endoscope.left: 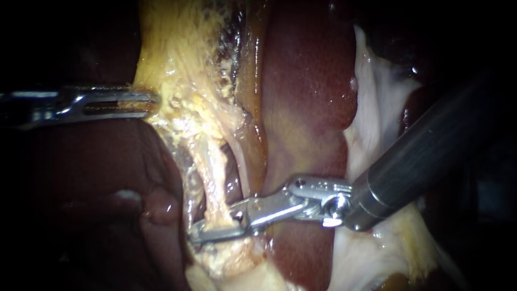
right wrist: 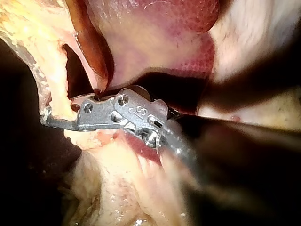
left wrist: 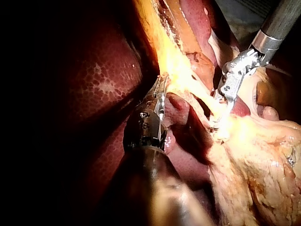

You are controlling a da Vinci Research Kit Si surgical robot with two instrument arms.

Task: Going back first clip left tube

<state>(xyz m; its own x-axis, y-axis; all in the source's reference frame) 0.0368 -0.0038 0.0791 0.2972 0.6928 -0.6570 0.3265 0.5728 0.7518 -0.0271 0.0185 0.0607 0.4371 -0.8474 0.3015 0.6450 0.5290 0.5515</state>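
Close view of a pig's glossy dark red liver point(endoscope.left: 307, 81), with a band of lumpy yellow fatty tissue point(endoscope.left: 183, 54) running down its left side. The slender silver left instrument point(endoscope.left: 154, 102) comes in from the left. Its slotted pincer is clamped on the edge of the yellow fatty tissue, jaws together on it from both sides, and its shaft is lost in the dark.

The right instrument point(endoscope.left: 207, 226), a dark shaft with a bright hinged metal wrist, comes in from the right. Its pincer reaches the near end of the left tube point(endoscope.left: 212, 172), a thin yellowish strand hanging from the fat. A gap shows between the jaws and the tube sits in that gap. The far jaw is mostly hidden behind the tube. I cannot make out a clip on the tube.

A paler strand point(endoscope.left: 242, 161) lies just right of the left tube. Whitish membrane point(endoscope.left: 377, 86) covers the right side, partly hidden by the shaft.
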